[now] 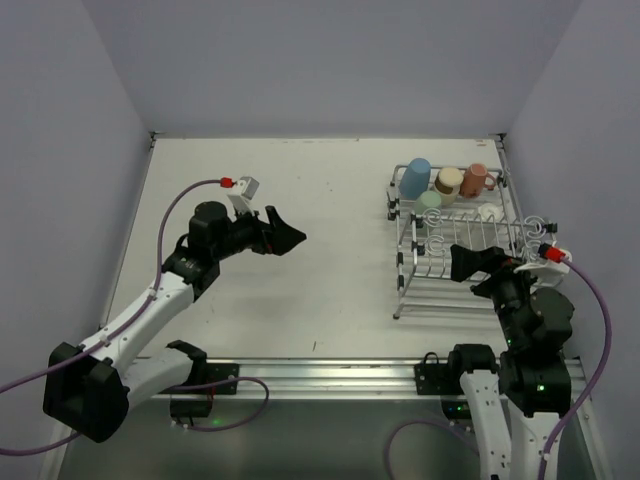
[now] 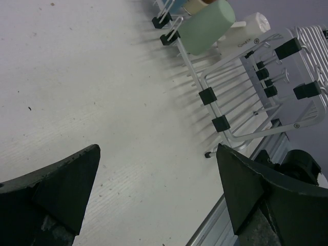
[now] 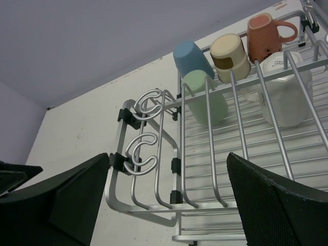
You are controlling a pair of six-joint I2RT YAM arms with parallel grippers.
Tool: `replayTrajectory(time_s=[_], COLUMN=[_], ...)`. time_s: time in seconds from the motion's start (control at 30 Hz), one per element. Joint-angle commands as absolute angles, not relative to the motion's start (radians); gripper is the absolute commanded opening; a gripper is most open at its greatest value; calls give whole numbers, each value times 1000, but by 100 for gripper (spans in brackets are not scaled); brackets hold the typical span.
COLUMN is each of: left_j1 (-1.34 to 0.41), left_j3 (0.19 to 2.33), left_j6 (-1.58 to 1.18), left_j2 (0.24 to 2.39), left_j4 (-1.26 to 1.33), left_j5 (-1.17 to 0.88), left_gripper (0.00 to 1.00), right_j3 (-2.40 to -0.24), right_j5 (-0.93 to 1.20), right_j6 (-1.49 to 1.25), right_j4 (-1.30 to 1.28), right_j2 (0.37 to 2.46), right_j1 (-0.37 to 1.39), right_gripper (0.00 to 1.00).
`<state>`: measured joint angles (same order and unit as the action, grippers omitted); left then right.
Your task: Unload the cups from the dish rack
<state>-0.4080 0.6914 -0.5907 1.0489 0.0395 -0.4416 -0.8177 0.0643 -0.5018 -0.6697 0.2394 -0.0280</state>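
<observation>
Black right gripper [image 3: 168,159] spread wide at near end of silver wire dish rack [image 3: 154,134], five small plain cups [image 3: 207,100] ahead, perhaps all tipped, black left gripper [image 2: 159,148] also spread.

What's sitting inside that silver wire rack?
Five cups crowd the far end of the rack: blue cup, tan cup and pink mug in back, green cup and white cup before them. The rack floor under them is open wire.
</observation>
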Motion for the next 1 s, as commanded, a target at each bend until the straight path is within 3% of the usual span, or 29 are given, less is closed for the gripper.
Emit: replayTrajectory(time_s=[0.0,0.37,0.97], left_j1=[-403,-403,-405], left_j3=[690,721,767], left_j6=[-597,-603,-568], left_j2=[1051,1091,1121], left_j4=[83,58,20], left_j5=[-462,-416,-311], left_gripper=[100,100,100], right_j3=[-842,-991,-1423], right_j5=[31,-55,-213], right_j6=[-508,-492,-537], right_j4=[-660,-689,-844], right_j2=[252,408,967], right_j1=[-28,-29,-26], right_gripper=[99,99,99])
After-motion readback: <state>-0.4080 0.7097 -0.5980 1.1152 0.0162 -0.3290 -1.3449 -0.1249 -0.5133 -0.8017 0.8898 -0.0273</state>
